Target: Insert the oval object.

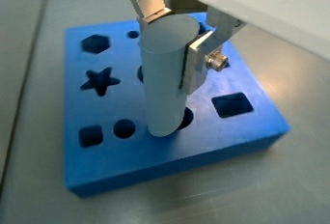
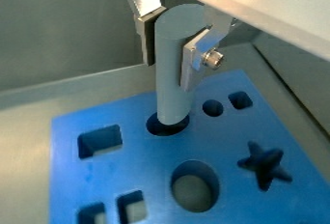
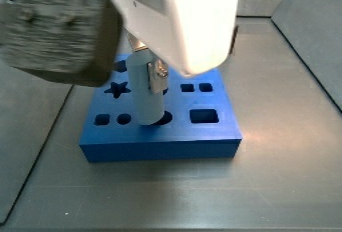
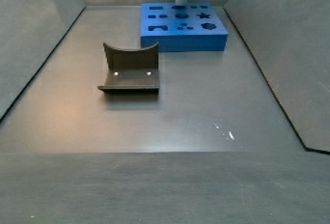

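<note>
Grey table with raised grey side walls carried everything. Blue block sat at the far end in a side view, brown block with its curved notch well apart from it, nearer mid-table. Only that view showed the whole brown block; the arm there was cut off at the frame edge, just a thin vertical sliver above the blue block.

Closer side view was mostly filled by the white arm housing; below it the oval object was upright above the blue block, lower end at the oval hole.

Both wrist views showed the grip: gripper jaws were closed on the oval object near its top, silver fingers flat against its sides. Gripper was directly above the block, post vertical.

Oval object had its bottom end just above the dark oval hole of the blue block, not yet in it. Star hole, hexagon hole and square hole were empty. A larger round hole was also empty.
</note>
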